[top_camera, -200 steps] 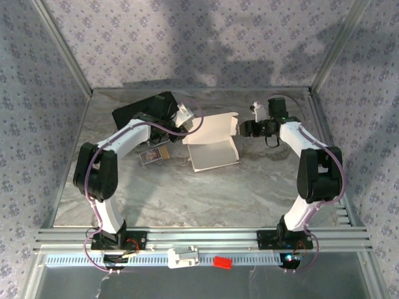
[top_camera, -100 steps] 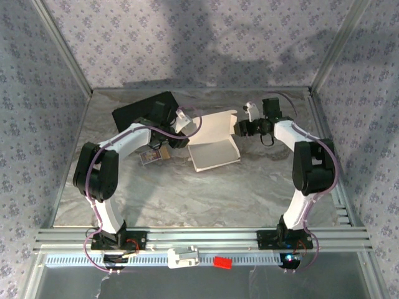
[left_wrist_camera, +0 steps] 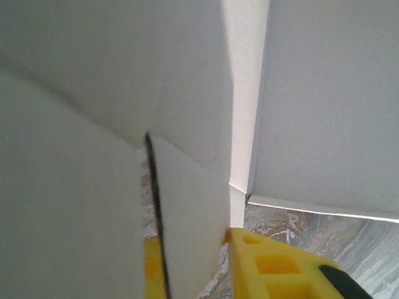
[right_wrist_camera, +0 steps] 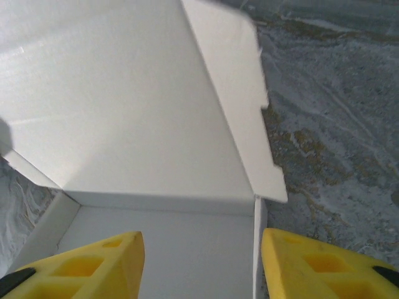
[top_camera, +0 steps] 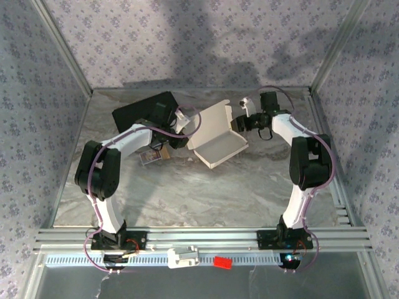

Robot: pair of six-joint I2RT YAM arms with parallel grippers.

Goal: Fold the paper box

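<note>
left claw [left_wrist_camera: 194,252] pinches a paper box [left_wrist_camera: 324,93] flap — right claw [right_wrist_camera: 201,243] is half open.

A robotics lab test cell is indicated: a marbled table [top_camera: 187,193] is enclosed by aluminium rails [top_camera: 206,235] and patterned cloth walls [top_camera: 187,43], with two robot arms [top_camera: 100,174] bolted on.

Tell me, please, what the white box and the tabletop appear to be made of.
The paper box looks like thin matte white card: sharp creases, slim cut edges. The tabletop shows grey marble veining with a faint sheen; real stone or printed laminate, I cannot tell.
</note>
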